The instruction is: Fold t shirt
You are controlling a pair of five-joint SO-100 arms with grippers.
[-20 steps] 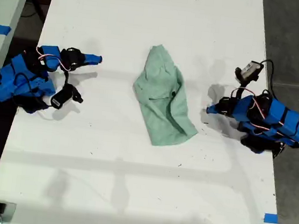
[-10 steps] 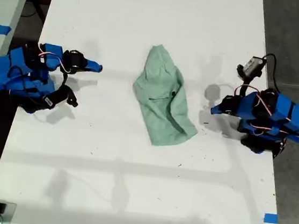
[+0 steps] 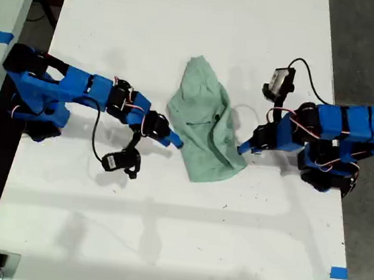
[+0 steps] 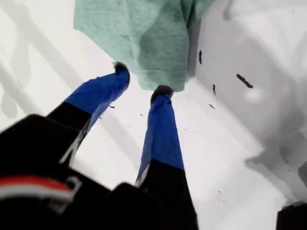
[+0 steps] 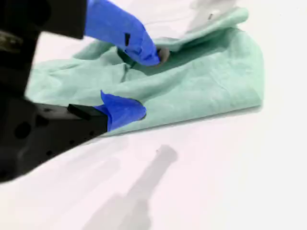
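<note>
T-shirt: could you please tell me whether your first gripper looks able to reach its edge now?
Probably yes: my first gripper is open, fingertips at the t-shirt's edge, nothing between them.

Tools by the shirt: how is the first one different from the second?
My first tool points at a corner of the shirt; my second tool faces a long edge. My first tool's tips stop at the cloth; my second tool has one tip over it. Both are open.
</note>
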